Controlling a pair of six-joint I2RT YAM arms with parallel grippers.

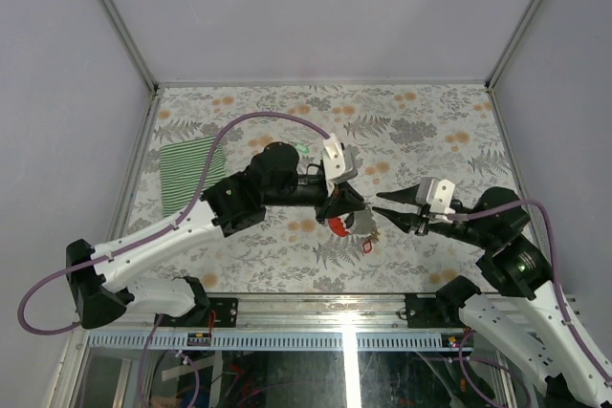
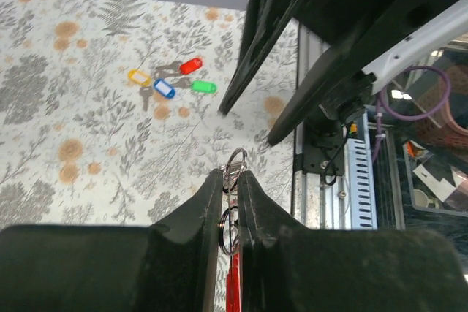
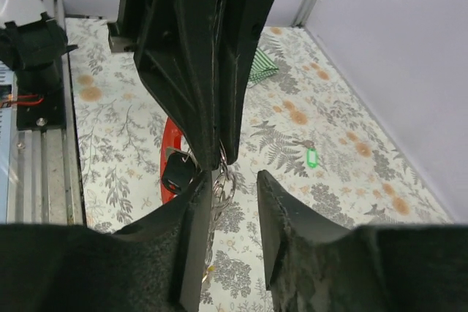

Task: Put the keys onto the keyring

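Holding step: left gripper [image 2: 232, 174] is pinched tight on the keyring [image 2: 235, 158], lifted off the table [image 2: 73, 180]. Right gripper [image 3: 232, 179] is partly open and empty, its tips right beside the ring. Keys [image 2: 172, 78] lie ahead of the left gripper, close together. Next, probably: the right one takes hold of the keyring and the left one lets go.

Four clustered keys [image 2: 172, 82], one keyring [image 2: 235, 160], one cloth [image 1: 191, 174]

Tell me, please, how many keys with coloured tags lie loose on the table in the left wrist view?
4, in one cluster on the table: yellow key, blue key, red key and green key. More may lie outside this view.
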